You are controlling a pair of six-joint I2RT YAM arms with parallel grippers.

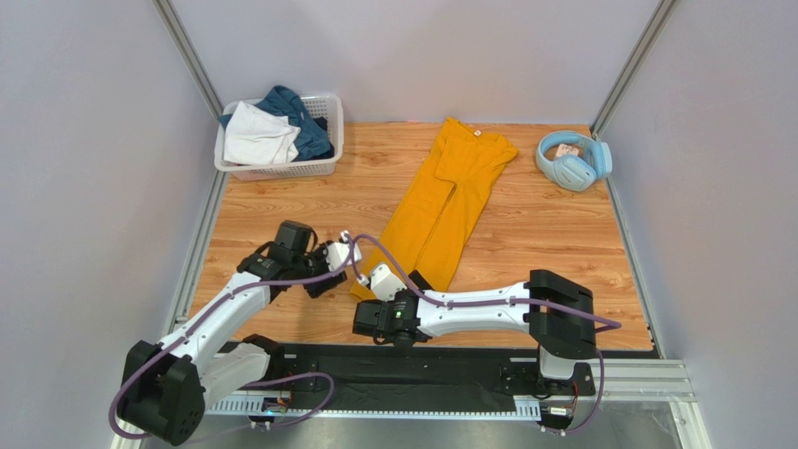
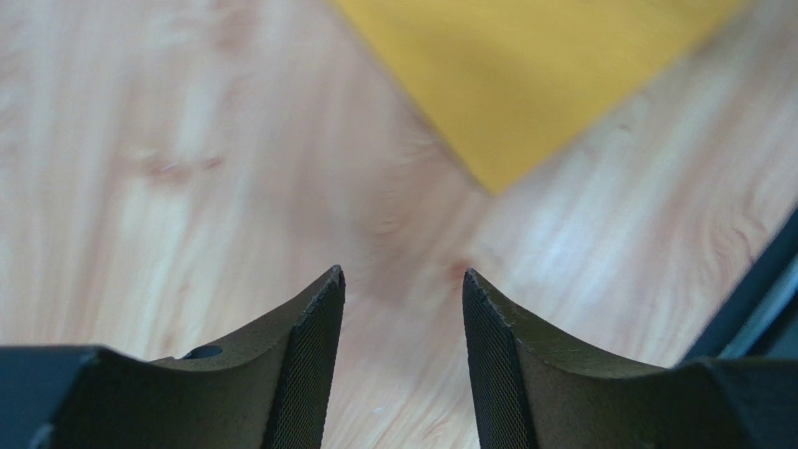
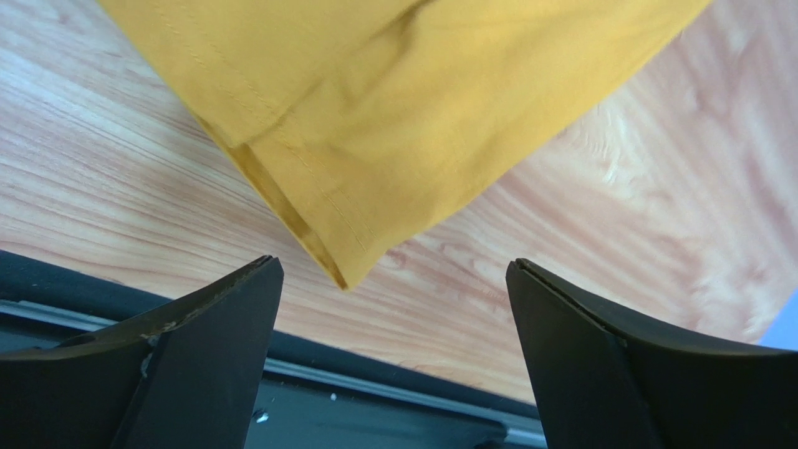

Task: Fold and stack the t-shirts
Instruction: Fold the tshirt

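A mustard-yellow t-shirt (image 1: 445, 206), folded into a long strip, lies diagonally on the wooden table (image 1: 543, 243). A white t-shirt (image 1: 258, 136) and a teal-blue one (image 1: 300, 117) sit bunched in the basket. My left gripper (image 1: 328, 279) hovers just left of the strip's near end. In the left wrist view it (image 2: 403, 276) is open over bare wood, with a yellow corner (image 2: 524, 84) ahead. My right gripper (image 1: 379, 299) is at the strip's near end. In the right wrist view it (image 3: 393, 267) is wide open, and the shirt's hem corner (image 3: 347, 267) lies between and just beyond the fingertips.
The white lattice basket (image 1: 281, 168) stands at the far left corner. Light-blue headphones (image 1: 573, 159) lie at the far right. Grey walls enclose the table on three sides. A black rail (image 3: 328, 374) runs along the near edge, right under my right gripper.
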